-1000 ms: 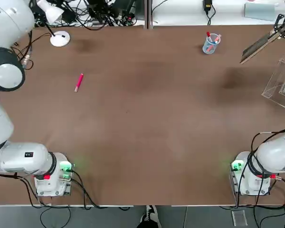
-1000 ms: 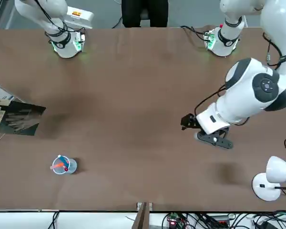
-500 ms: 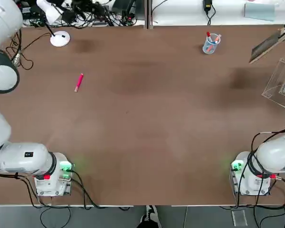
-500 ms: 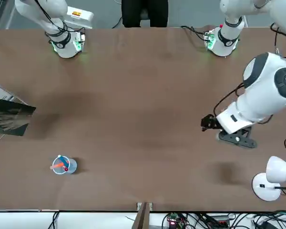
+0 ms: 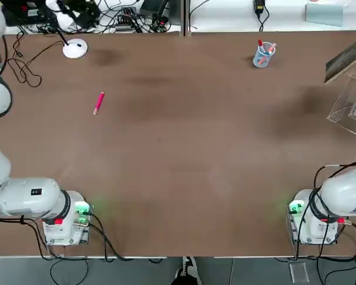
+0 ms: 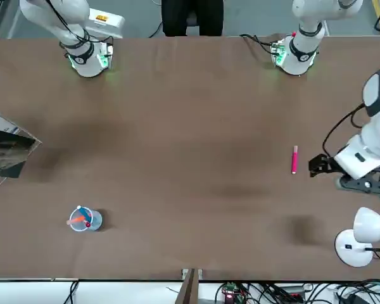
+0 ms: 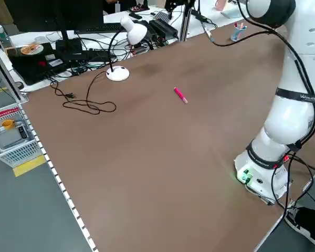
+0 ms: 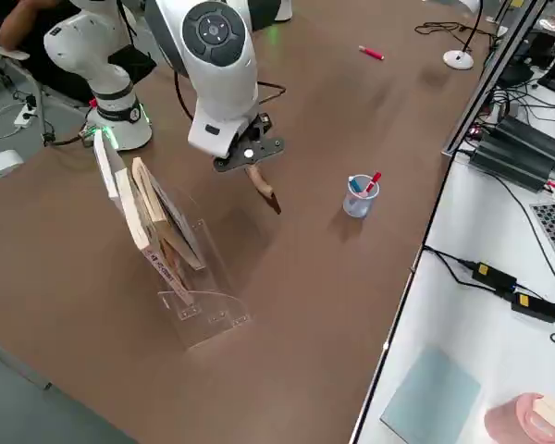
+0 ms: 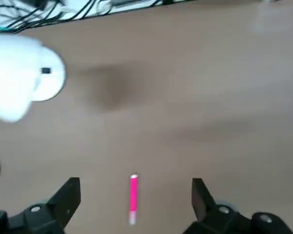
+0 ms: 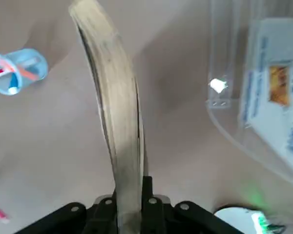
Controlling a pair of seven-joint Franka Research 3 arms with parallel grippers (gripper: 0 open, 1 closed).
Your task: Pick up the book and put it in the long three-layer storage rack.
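Book (image 8: 262, 190) has shifted right toward the rack (image 8: 180, 268), off the desk (image 5: 184, 148), right hand (image 10: 129, 207) pinching its edge. Left hand (image 9: 132, 202) has pulled back, spread, to one side of the pink pen (image 9: 133, 197). Thin, light, flexes; grip near spine.

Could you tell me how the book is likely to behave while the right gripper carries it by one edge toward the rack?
The book probably flexes: its pages bow visibly above the right gripper, which is shut on its lower edge. Being thin and held at one edge only, it may sag or swing. It seems light, since that narrow pinch holds it clear of the table beside the clear rack.
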